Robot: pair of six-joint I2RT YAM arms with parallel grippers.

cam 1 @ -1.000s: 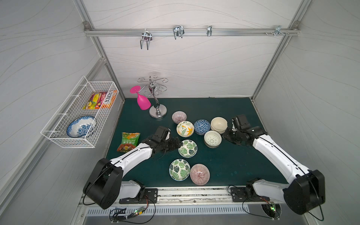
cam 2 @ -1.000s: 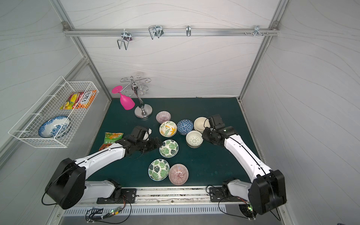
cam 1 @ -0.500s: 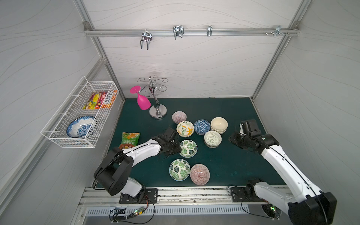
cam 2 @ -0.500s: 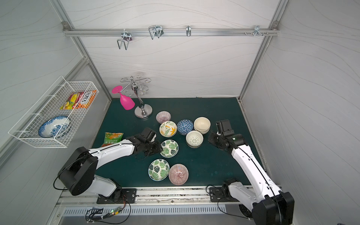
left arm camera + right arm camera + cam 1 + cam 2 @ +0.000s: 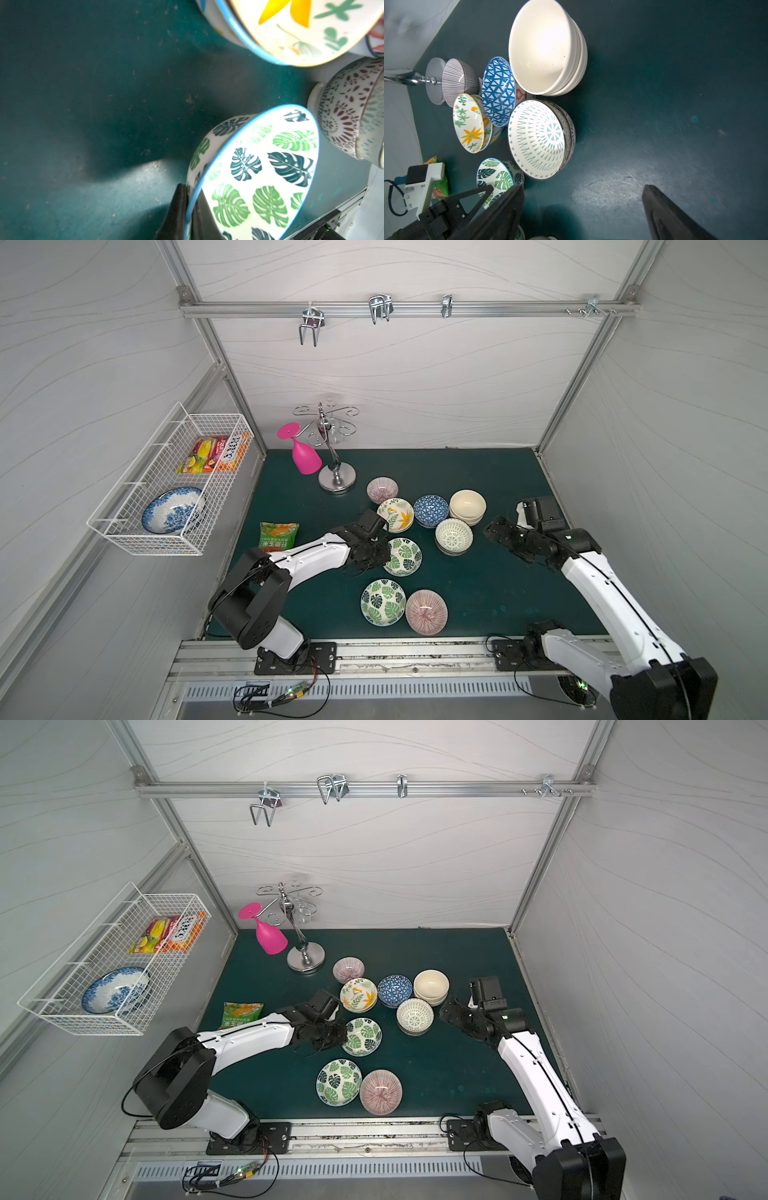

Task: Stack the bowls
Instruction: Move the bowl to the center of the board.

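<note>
My left gripper (image 5: 380, 551) (image 5: 190, 199) is shut on the near-left rim of a green leaf bowl (image 5: 403, 558) (image 5: 259, 172), one finger inside and one outside. A second green leaf bowl (image 5: 383, 602) and a pink striped bowl (image 5: 426, 611) sit nearer the front. Behind are another pink striped bowl (image 5: 382, 489), a yellow floral stack (image 5: 395, 514), a blue patterned bowl (image 5: 431, 510), a cream stack (image 5: 467, 507) and a white lattice stack (image 5: 454, 536). My right gripper (image 5: 494, 533) (image 5: 582, 187) stands open and empty, right of the lattice stack.
A pink goblet (image 5: 305, 454) hangs on a chrome stand (image 5: 337, 479) at the back left. A green snack packet (image 5: 277, 536) lies by my left arm. A wire basket (image 5: 124, 526) on the left wall holds a blue-and-white dish (image 5: 172, 510).
My left gripper has moved in and shut on the green leaf bowl's rim. My right gripper has drawn back to the right from the cream and lattice bowls and opened wide.
</note>
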